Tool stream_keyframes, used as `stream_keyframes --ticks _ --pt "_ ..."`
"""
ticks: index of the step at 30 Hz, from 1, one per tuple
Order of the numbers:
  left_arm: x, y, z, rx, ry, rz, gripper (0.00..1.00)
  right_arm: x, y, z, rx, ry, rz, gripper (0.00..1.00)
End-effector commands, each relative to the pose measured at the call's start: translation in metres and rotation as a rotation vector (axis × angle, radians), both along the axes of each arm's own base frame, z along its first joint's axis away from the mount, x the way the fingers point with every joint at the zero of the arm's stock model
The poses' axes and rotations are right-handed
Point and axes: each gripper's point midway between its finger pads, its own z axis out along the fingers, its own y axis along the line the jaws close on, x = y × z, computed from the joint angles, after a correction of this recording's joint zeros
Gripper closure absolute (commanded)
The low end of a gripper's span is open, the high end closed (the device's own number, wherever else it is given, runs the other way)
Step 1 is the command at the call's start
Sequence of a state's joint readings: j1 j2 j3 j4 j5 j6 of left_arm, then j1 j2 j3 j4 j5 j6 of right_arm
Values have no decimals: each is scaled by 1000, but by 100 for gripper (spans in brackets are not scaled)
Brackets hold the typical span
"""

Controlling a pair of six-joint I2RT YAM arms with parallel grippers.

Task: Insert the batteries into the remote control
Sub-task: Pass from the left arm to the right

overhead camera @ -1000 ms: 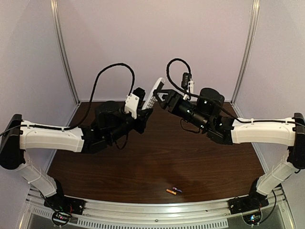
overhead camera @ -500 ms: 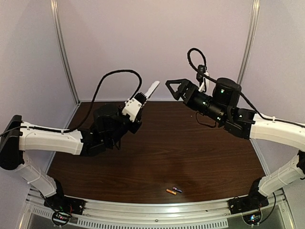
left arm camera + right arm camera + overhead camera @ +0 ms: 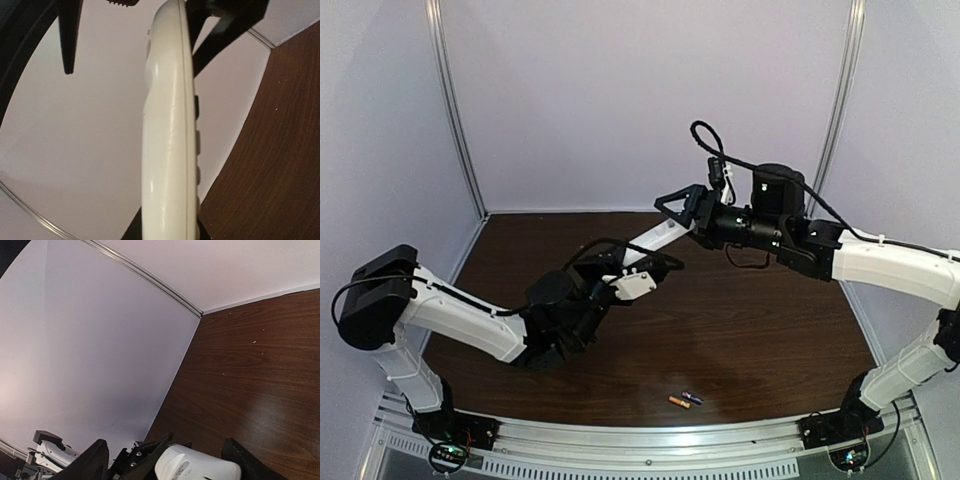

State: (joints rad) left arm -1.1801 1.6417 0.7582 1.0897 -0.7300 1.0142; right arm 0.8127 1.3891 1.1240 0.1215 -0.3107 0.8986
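Two grippers are counted. By the left gripper (image 3: 623, 262) the lower end of the remote control (image 3: 658, 238) is clamped, so the one remote is held in the air above the table, slanting up toward the right gripper (image 3: 668, 208). The right gripper's jaws are spread, with one dark finger on each side of the remote's far end; whether either touches it cannot be told. One table (image 3: 770, 330) is seen, of dark brown wood grain with a faint sheen. The remote is a long, smooth white oblong with rounded edges, and small grey buttons (image 3: 198, 141) are ranged along one face. Two batteries (image 3: 685, 399), slim tiny cylinders, one orange and one purple-blue, are laid side by side on the table near its front edge, well apart from the remote.
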Motion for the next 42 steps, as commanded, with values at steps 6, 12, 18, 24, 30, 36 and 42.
stream_keyframes --ticks 6,12,18,24,30,36,42 --pt "-1 13 37 18 -230 178 100 -16 -12 -10 80 100 27 30" --pt "-2 14 43 21 -259 207 100 -20 -14 -17 126 111 40 40" --pt "-3 14 47 9 -269 219 100 -19 -14 -12 200 97 54 51" --pt "-10 13 53 -4 -298 206 100 -17 -10 -14 267 118 79 57" --pt "-13 7 51 11 -308 195 100 -12 -7 -16 274 131 80 57" --pt "-13 6 50 19 -313 198 100 -9 -4 -23 270 148 74 67" --pt "-15 4 50 19 -325 191 100 -6 -3 -28 272 158 75 80"
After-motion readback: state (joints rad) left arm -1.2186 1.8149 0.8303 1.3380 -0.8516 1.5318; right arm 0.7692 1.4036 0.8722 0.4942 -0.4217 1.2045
